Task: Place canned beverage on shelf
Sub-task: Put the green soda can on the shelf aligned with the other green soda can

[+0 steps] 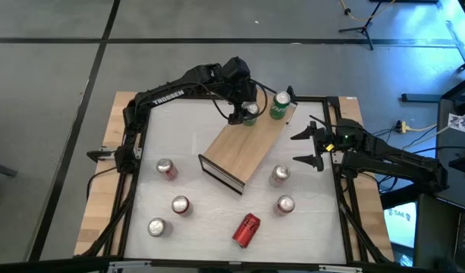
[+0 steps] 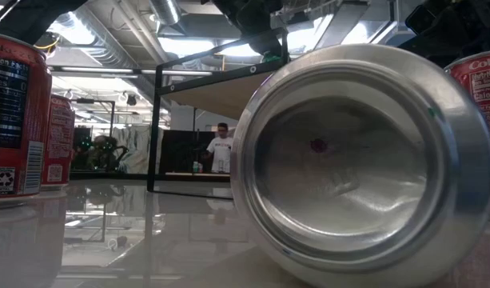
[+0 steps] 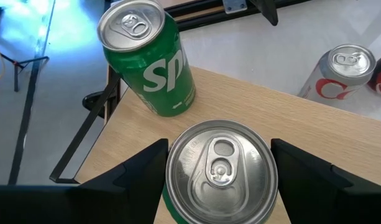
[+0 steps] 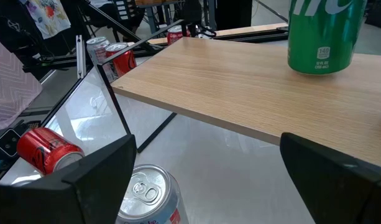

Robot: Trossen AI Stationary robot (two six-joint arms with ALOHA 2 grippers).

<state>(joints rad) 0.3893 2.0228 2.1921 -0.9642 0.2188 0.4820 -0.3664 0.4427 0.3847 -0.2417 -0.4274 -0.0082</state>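
Observation:
The shelf (image 1: 243,148), a light-wood board with dark frame ends, stands slantwise on the white table (image 1: 209,227). A green can (image 1: 280,106) stands upright on its far end and also shows in the left wrist view (image 3: 154,62). My left gripper (image 1: 246,114) is shut on a second green can (image 3: 220,171) over the board's far end, beside the first. Whether its base touches the board is hidden. My right gripper (image 1: 312,148) is open and empty at the table's right side, level, facing the shelf (image 4: 240,81). My left gripper pinches the green can between its two fingers (image 3: 140,177), one on each side of the can's wall just under the top rim (image 3: 171,186). The fingers come from above, slanting down. The can is upright, its silver top up.
Several red and silver cans (image 1: 279,175) stand on the table: at the left (image 1: 166,168), the near left (image 1: 180,205) and right of the shelf. One red can (image 1: 246,230) lies on its side near the front edge, close before the low camera (image 2: 364,160). A person (image 2: 221,148) stands far behind.

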